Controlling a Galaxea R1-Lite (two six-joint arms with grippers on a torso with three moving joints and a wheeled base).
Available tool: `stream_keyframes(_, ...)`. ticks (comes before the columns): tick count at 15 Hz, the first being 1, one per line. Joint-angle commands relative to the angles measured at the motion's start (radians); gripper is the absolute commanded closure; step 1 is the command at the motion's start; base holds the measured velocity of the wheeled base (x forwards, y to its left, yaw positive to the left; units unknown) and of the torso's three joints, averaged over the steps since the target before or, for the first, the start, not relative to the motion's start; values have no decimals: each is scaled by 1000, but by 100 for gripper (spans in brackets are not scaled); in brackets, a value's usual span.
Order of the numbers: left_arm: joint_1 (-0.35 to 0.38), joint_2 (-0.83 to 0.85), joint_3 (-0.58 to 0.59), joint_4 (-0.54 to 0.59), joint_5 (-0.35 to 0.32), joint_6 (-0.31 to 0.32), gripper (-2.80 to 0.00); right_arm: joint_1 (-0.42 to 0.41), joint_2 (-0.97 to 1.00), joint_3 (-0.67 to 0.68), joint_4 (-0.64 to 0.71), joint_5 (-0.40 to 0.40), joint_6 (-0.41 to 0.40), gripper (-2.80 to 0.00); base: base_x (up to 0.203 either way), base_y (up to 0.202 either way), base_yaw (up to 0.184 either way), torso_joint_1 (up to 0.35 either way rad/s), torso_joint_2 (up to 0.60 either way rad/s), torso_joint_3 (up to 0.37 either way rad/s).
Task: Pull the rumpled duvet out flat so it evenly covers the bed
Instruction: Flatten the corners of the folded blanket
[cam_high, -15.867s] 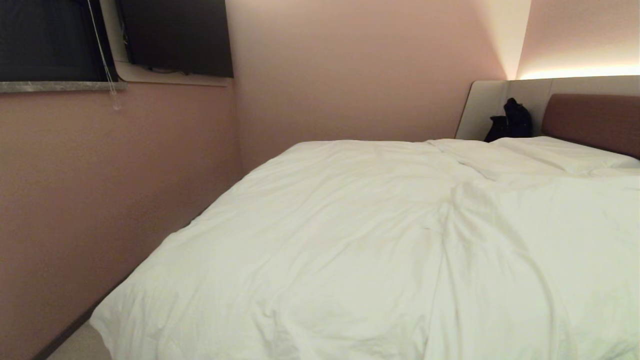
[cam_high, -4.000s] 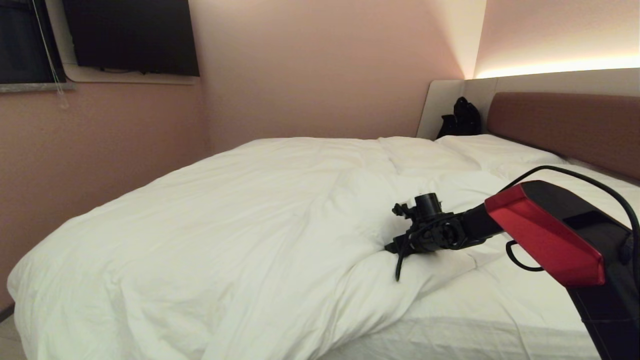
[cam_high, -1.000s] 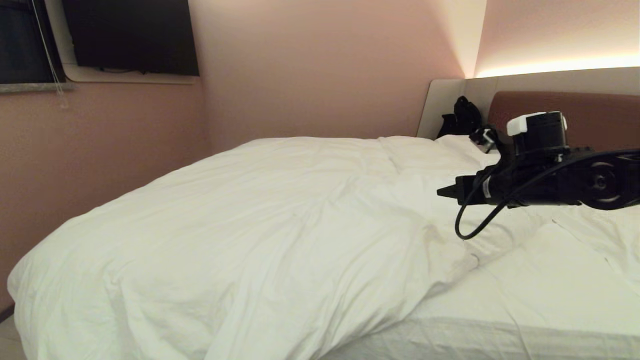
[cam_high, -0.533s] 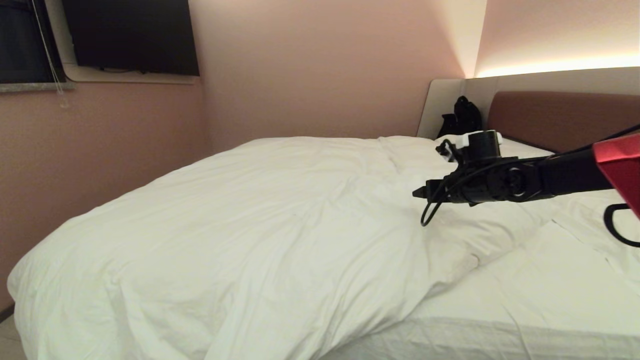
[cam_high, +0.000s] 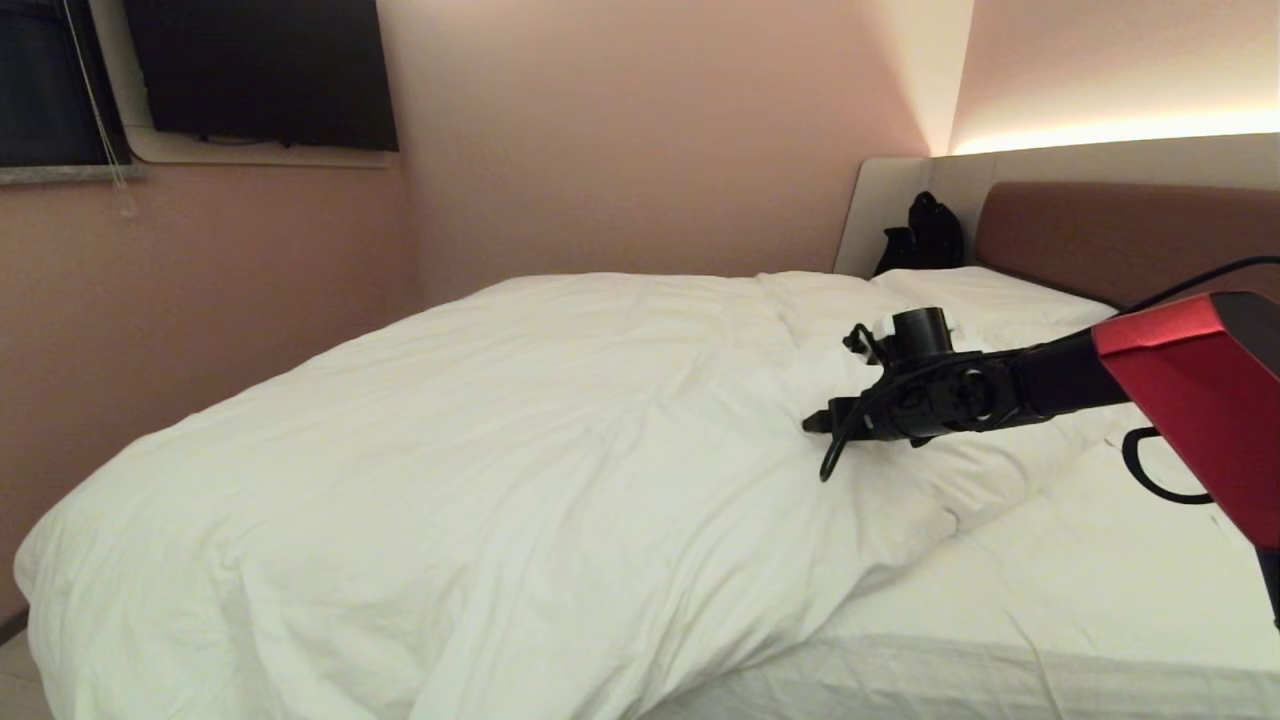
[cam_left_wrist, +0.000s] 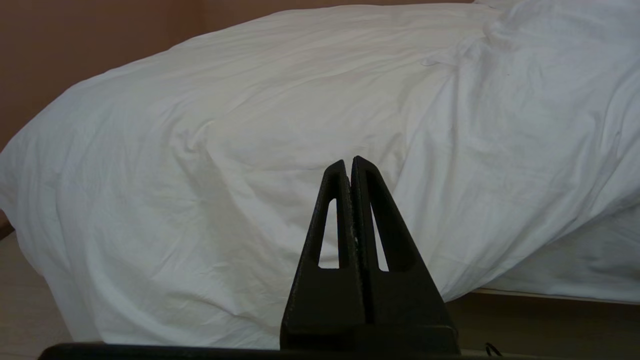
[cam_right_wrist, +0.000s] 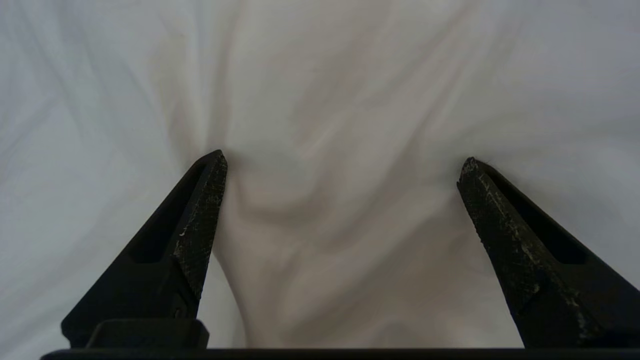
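The wide low bed with white-sheeted mattress and reddish-brown padded headboard fills the head view. The thick, puffy white quilted duvet lies bunched over the far and left part of the bed, draping down the foot end; a broad strip of flat sheet at the near right side is uncovered. Coverage is judged uneven, and the task incomplete.

The right hand, on a black arm with a red housing, reaches across to the duvet's raised near edge. In the right wrist view its fingers are spread wide, tips touching or just above a fold of fabric, nothing pinched.

The left hand is parked low at the foot of the bed, fingers pressed together, empty.

Risks: closing on only the top layer of cover would let the fabric slip free during the pull. A one-point pull may drag the duvet skewed and rumple it further.
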Motion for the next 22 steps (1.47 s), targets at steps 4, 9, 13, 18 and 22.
stream_keyframes(4, 0, 0, 0, 0, 0, 1, 0, 47, -106, 77, -7, 1, 8, -280, 0, 0, 0, 0, 0, 0)
stream_keyframes(9, 0, 0, 0, 0, 0, 1, 0, 132, -159, 131, -11, 0, 6, -280, 0, 0, 0, 0, 0, 0)
stream_keyframes(13, 0, 0, 0, 0, 0, 1, 0, 135, -65, 122, -30, -2, 4, -280, 0, 0, 0, 0, 0, 0)
stream_keyframes(18, 0, 0, 0, 0, 0, 1, 0, 114, 125, 38, -63, -15, -7, -280, 0, 0, 0, 0, 0, 0)
stream_keyframes(22, 0, 0, 0, 0, 0, 1, 0, 79, 230, -46, -25, -16, -7, -280, 0, 0, 0, 0, 0, 0)
